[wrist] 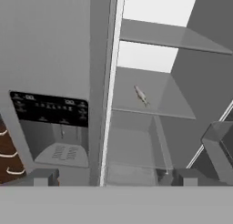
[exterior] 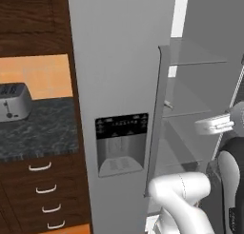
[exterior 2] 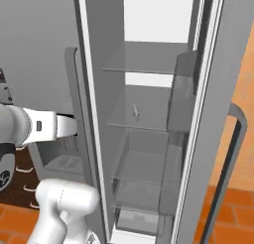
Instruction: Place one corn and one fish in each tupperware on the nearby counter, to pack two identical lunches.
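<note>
From the hand view you get the clearest look at the pale fish (wrist: pixel 141 95): it lies alone on a glass shelf (wrist: pixel 154 102) inside the open fridge, slender and silvery, angled across the shelf with bare glass all round it. The gripper (wrist: pixel 109 176) sits at the bottom of that view with its two dark finger tips far apart, one low on the left and one low on the right, so the jaws are spread wide and hold nothing. They are well short of the fish.

The right base view gives you the same fish (exterior 2: pixel 135 110) as a small pale sliver on the middle shelf, and it shows what the hand view cuts off: the full height of the fridge compartment (exterior 2: pixel 149 139), another shelf above, clear drawers below, and the opened door (exterior 2: pixel 218 114) standing at the right with its curved handle. The white arm (exterior 2: pixel 44 126) reaches in from the left edge towards the compartment.

The left base view shows you the room beside the fridge. The closed left door (exterior: pixel 119 85) carries a dark ice and water dispenser panel (exterior: pixel 121 145). To its left runs the counter (exterior: pixel 38 128), black-grey marbled stone, with a silver two-slot toaster (exterior: pixel 13 102) standing on it against an orange wall. Dark brown wood cabinets (exterior: pixel 43 195) with curved silver handles sit beneath. The fish is just a small pale sliver there, and the hand's fingers are hidden at the right edge.
</note>
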{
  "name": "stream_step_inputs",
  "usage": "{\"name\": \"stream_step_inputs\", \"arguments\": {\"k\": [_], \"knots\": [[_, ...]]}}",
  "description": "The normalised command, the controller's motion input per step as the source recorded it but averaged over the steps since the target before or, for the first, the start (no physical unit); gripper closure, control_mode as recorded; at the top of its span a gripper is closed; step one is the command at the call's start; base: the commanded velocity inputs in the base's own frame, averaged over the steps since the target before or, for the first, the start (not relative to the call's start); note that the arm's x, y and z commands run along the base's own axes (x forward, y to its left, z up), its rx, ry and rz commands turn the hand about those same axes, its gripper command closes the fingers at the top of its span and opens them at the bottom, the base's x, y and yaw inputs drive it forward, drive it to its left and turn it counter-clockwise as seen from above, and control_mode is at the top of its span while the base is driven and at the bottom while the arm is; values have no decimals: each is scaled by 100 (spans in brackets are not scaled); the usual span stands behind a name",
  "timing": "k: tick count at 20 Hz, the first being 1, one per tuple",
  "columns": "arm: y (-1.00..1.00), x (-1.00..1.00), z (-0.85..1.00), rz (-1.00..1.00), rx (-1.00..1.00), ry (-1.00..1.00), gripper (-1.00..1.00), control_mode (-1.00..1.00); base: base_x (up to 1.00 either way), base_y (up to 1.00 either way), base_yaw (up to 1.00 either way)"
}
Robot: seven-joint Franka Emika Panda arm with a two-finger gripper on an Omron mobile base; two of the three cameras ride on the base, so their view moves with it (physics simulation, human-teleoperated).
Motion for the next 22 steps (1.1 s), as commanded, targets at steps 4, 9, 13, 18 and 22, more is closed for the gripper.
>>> {"name": "stream_step_inputs", "arguments": {"k": [4,9,13,18,22], "knots": [[0,0,0,0,0,0,-100,100,59,-35,0],[0,0,0,0,0,0,-100,100,75,-24,-1],[0,0,0,0,0,0,-100,100,18,-71,0],[0,0,0,0,0,0,-100,100,16,-61,-9],[0,0,0,0,0,0,-100,100,61,-1,-14]]}}
